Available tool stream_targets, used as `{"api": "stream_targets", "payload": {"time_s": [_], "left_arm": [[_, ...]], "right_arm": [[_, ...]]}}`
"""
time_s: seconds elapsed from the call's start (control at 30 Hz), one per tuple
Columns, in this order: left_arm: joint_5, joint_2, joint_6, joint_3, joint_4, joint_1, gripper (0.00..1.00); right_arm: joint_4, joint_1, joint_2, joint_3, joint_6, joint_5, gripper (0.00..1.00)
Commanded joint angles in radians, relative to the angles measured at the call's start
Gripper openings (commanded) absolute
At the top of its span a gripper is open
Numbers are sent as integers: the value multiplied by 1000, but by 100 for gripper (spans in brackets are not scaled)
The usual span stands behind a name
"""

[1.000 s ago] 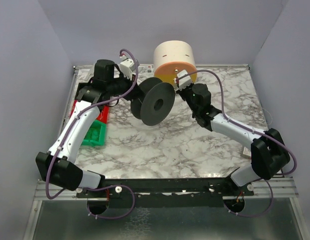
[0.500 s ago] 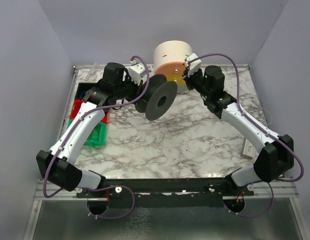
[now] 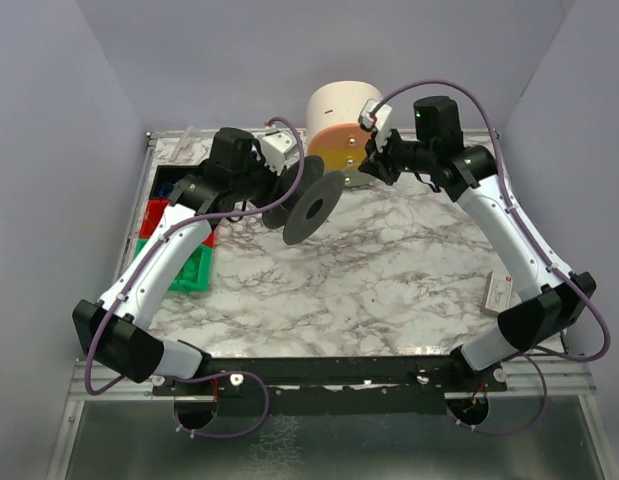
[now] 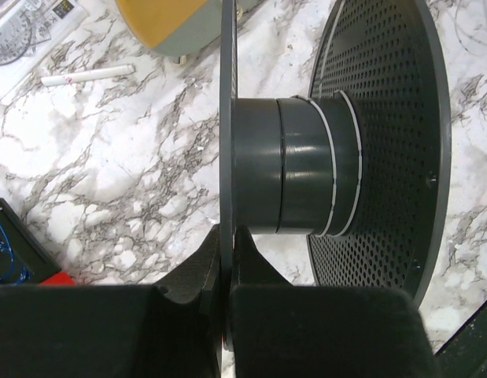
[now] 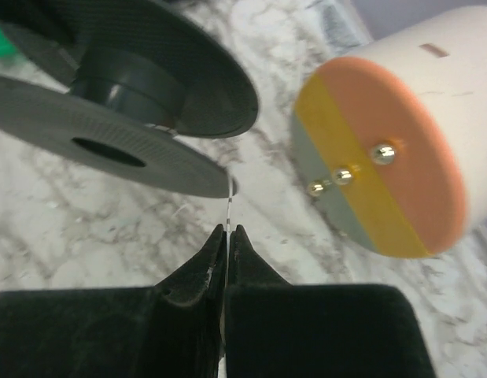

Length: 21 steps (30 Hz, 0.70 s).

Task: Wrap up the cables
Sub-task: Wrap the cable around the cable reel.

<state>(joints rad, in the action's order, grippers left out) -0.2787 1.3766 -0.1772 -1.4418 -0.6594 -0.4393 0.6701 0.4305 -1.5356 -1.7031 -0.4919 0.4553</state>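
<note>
The left tool (image 4: 226, 236) grips the thin near disc of a dark grey spool (image 4: 294, 175), one finger pressed on each face of it. The far disc is dotted with small holes. On the hub between them, a pale cable (image 4: 334, 169) makes two thin turns close to the holed disc. Beneath lies the marbled counter (image 4: 109, 157), with a white stick (image 4: 87, 75) near an orange-and-grey drum (image 4: 176, 20) and a black bin (image 4: 15, 256) at the left edge.
</note>
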Motion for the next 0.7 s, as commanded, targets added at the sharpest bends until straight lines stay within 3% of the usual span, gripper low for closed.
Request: {"api": "stream_targets", "payload": {"time_s": [0.0, 0.37, 0.53, 0.67], "left_arm": [[19, 0, -14, -37, -2, -4, 0], [65, -13, -53, -27, 2, -28, 0], [30, -37, -105, 2, -1, -49, 0], [31, -49, -115, 17, 1, -56, 0]], "right_arm": [[241, -7, -55, -1, 17, 236, 1], [252, -11, -97, 105, 154, 587, 1], [-166, -89, -23, 223, 578, 661, 1], [-400, -162, 3, 284, 786, 767, 0]]}}
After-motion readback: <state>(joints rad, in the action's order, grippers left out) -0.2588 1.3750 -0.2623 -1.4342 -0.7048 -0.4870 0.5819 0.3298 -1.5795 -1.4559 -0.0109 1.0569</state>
